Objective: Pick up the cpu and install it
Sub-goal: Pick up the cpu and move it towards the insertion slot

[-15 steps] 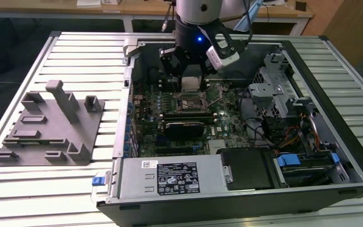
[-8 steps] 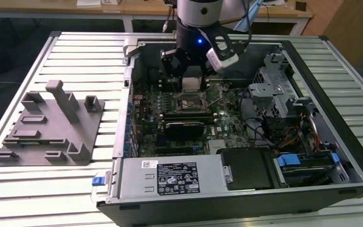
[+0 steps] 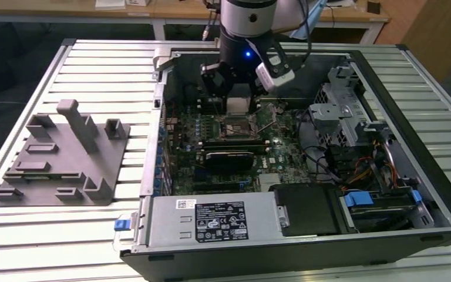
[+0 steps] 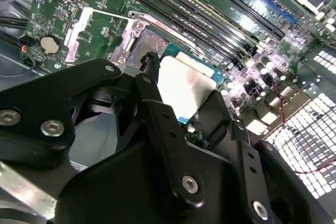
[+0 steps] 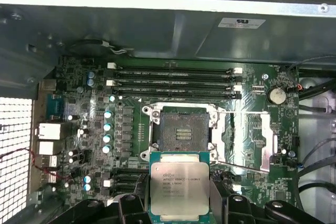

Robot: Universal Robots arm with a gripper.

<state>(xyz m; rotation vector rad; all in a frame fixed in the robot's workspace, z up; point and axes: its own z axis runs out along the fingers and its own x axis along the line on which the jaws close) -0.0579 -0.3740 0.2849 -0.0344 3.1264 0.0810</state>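
Clamping the cpu edgewise, the gripper hangs clear — near the open socket.

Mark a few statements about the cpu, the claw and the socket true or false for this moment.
1. The claw grips the cpu. True.
2. The cpu is seated in the socket. False: it is held clear of the socket, whose contact bed lies bare.
3. The socket's metal load plate is closed. False: it is swung open beside the socket.
4. A grey fixture lies on the table outside the computer case, on the exterior view's left. True.
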